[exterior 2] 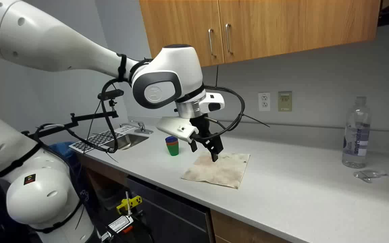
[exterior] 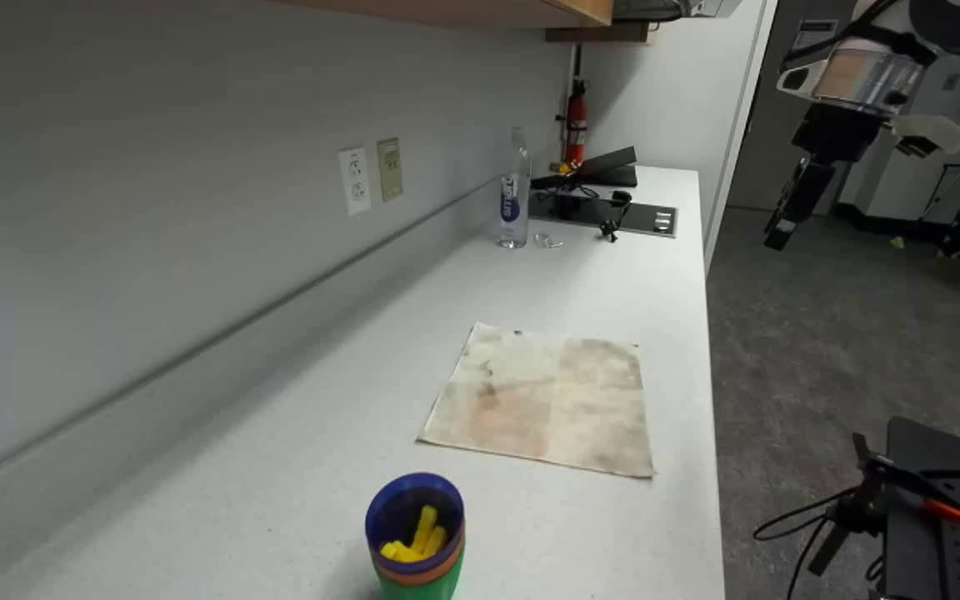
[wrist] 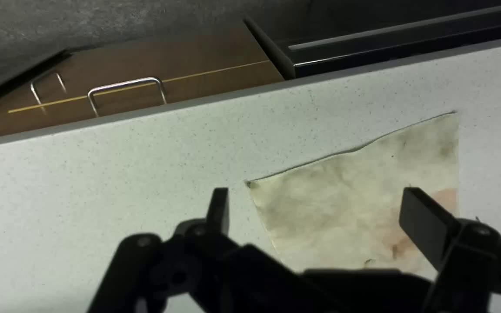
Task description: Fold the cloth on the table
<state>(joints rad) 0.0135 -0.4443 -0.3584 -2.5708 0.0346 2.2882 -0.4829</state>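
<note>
The cloth, a beige rag with brownish stains, lies flat and spread out on the white table point(exterior: 280, 467). It shows in both exterior views point(exterior: 547, 408) point(exterior 2: 225, 173) and in the wrist view point(wrist: 342, 195), where one edge lifts slightly in a small wave. My gripper point(exterior 2: 204, 154) is open and empty, held above the table and apart from the cloth. In the wrist view the gripper point(wrist: 315, 191) frames one cloth corner between its wide-set fingers, and its body hides the cloth's lower part. In an exterior view the gripper point(exterior: 780, 233) appears beyond the table's edge.
Stacked cups point(exterior: 415, 533) with yellow pieces inside stand near the cloth. A water bottle point(exterior: 515, 196) and a small clear item point(exterior: 547, 241) stand along the wall side. A cooktop point(exterior: 647, 218) with dark items is at one end, a sink point(exterior 2: 127, 141) at the other. Cabinets point(exterior 2: 265, 27) hang above.
</note>
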